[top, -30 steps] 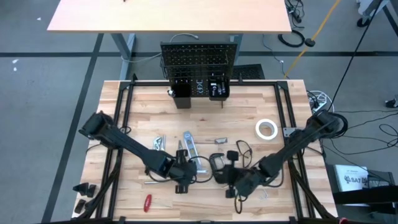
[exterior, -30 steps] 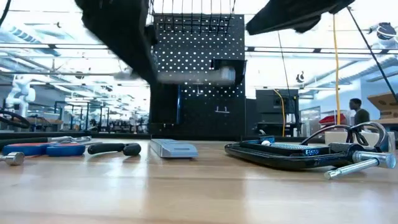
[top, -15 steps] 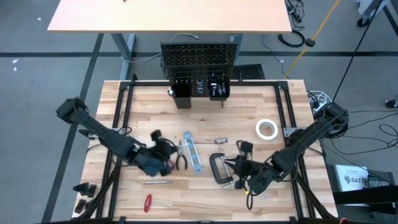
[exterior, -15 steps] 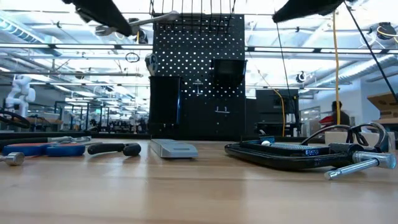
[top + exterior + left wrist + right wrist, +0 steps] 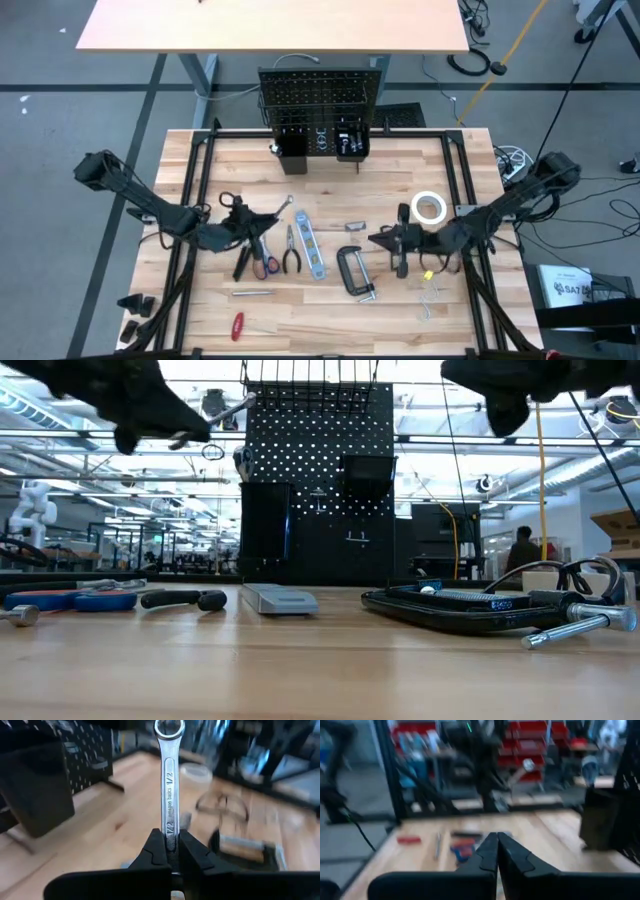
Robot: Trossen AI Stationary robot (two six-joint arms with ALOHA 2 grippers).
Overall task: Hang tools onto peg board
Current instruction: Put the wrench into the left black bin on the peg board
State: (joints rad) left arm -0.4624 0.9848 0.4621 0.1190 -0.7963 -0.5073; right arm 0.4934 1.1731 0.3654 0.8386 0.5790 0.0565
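Both arms have drawn back and risen since a second ago: the left end effector (image 5: 262, 222), then low over the tools near the front edge, is now above the left half of the tabletop (image 5: 330, 165) with the wrench (image 5: 274, 212) clamped in it, and the right end effector (image 5: 378, 238) has pulled away from the C-clamp (image 5: 355, 272) with its fingers pressed together on nothing. The left wrist view shows what the overhead cannot: a bright, smooth steel combination wrench (image 5: 168, 780), flat-shanked with stamped lettering and a ring end, pinched at its lower shank between two matte black fingers (image 5: 156, 851). The right wrist view shows that arm's dark tapered fingers (image 5: 486, 855) meeting in a thin seam. From above, the pale wood plank tabletop carries red-handled scissors (image 5: 262, 262), black-handled pliers (image 5: 291, 254), a long blue-silver level (image 5: 309, 244), a white ring of tape (image 5: 429, 208) toward the right edge, thin wire glasses (image 5: 429, 298) near the front right, and a red screwdriver (image 5: 238, 326) at the front left. The peg board (image 5: 322, 98), a black perforated panel with two box bins, stands upright at the back edge; only the low view shows its hole grid face-on (image 5: 315, 470).
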